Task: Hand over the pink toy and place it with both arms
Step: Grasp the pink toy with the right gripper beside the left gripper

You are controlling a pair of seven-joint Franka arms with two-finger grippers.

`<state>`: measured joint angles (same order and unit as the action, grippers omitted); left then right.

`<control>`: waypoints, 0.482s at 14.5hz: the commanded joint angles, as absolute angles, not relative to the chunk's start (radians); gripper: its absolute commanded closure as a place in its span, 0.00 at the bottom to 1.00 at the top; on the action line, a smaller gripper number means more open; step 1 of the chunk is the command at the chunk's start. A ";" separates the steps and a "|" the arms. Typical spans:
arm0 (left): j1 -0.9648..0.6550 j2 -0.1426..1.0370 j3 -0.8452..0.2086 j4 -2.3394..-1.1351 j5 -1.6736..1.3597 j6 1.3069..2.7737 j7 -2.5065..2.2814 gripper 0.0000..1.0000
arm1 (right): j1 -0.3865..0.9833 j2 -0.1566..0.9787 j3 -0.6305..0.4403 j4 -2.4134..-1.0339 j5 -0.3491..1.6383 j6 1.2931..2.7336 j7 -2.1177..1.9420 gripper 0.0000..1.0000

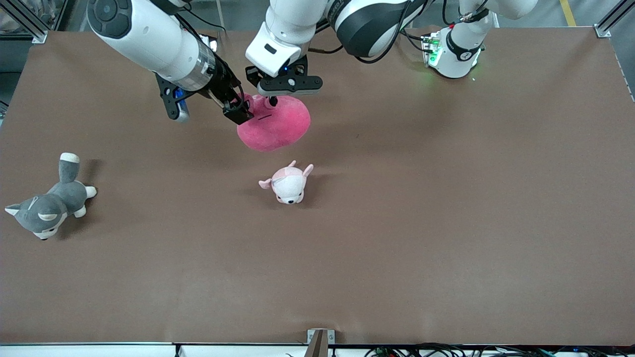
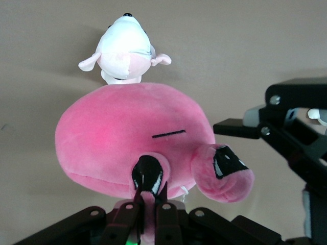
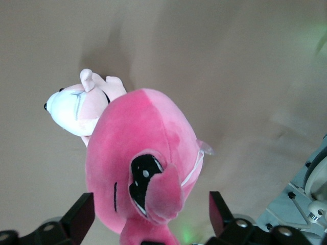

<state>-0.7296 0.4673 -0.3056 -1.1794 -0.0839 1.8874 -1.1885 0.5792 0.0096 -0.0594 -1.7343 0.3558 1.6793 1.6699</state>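
Over the twelve o'clock half of the brown table [image 1: 446, 198], mid-handover: the round hot-pink plush toy [image 1: 278, 129] hangs between both grippers.

The left gripper [image 1: 272, 101] comes down at the toy's twelve o'clock and is pinched tight on a small flap of plush by one dark eye, carrying it. The right gripper [image 1: 238, 110] is at the toy's ten o'clock, fingers spread wide to either side of the face and clamping nothing. I judge the right fingers should advance until they straddle a thick fold, then close firmly before the left lets go, since the soft body will squash and could slip. A small pale pink-and-white animal plush [image 1: 288, 184] lies at the toy's six o'clock, so any set-down should avoid it. A grey-and-white dog plush [image 1: 47, 208] lies well apart at eight o'clock.
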 commanded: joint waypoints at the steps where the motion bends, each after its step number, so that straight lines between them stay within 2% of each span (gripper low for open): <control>1: -0.739 0.476 -0.298 -1.150 -0.084 1.884 -1.203 1.00 | 0.584 -0.038 -0.060 -1.792 0.354 1.701 1.675 0.14; 5: -0.739 0.476 -0.296 -1.150 -0.084 1.885 -1.203 1.00 | 0.584 -0.037 -0.058 -1.809 0.338 1.704 1.671 0.26; 6: -0.739 0.476 -0.296 -1.150 -0.084 1.887 -1.203 1.00 | 0.584 -0.037 -0.058 -1.809 0.339 1.704 1.671 0.43; 7: -0.739 0.476 -0.296 -1.150 -0.084 1.887 -1.203 1.00 | 0.584 -0.037 -0.058 -1.809 0.339 1.704 1.671 0.65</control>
<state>-0.7296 0.4673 -0.3038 -1.1793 -0.0839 1.8874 -1.1885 0.5793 -0.0004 -0.0587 -1.7655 0.3506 1.6829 1.6689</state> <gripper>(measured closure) 0.907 0.291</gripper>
